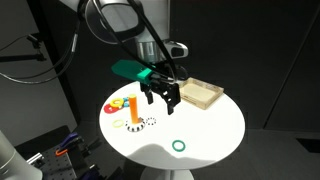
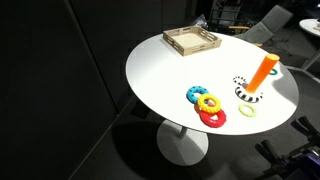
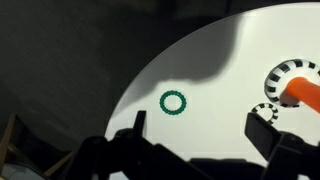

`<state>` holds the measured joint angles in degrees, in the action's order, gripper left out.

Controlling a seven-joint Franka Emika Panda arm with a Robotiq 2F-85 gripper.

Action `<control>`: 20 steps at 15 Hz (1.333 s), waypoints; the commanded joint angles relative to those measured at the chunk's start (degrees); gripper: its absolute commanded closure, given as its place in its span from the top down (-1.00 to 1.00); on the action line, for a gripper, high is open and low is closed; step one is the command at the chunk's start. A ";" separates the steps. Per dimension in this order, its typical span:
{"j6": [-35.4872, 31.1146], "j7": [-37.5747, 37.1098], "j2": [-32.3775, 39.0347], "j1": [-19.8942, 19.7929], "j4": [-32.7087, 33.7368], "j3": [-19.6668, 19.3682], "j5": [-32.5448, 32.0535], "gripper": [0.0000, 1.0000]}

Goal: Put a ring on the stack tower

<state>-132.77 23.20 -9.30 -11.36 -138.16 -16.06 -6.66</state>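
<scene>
The dark-green ring (image 3: pixel 173 102) lies flat on the white table, apart from everything, and shows near the table's front edge in an exterior view (image 1: pixel 179 146). The stack tower is an upright orange peg (image 1: pixel 133 108) on a round base; it also shows in the wrist view (image 3: pixel 303 93) and in an exterior view (image 2: pixel 262 72). My gripper (image 1: pixel 160 95) hovers above the table between tower and tray, open and empty. In the wrist view its fingers (image 3: pixel 200 135) are spread wide, with the green ring just beyond the left finger. The gripper does not show in one exterior view.
A checkered ring (image 3: pixel 265 112) lies beside the tower's base (image 1: pixel 151 122). Red, yellow and blue rings (image 1: pixel 118 104) lie clustered (image 2: pixel 207 105). A shallow wooden tray (image 1: pixel 200 94) stands at the table's rim (image 2: pixel 191 41). The round table's edge (image 3: pixel 140 75) is close to the green ring.
</scene>
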 commanded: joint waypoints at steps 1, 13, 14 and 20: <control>-3.22 -2.37 4.03 -0.94 1.27 0.01 0.27 1.00; -15.66 -1.72 21.19 -2.76 5.11 2.29 10.47 1.00; -16.55 -1.24 22.57 -3.14 5.66 2.92 11.52 1.00; -20.09 -1.15 29.86 -5.82 9.96 6.72 12.78 1.00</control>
<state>-151.92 20.54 17.07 -14.98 -131.58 -11.58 4.98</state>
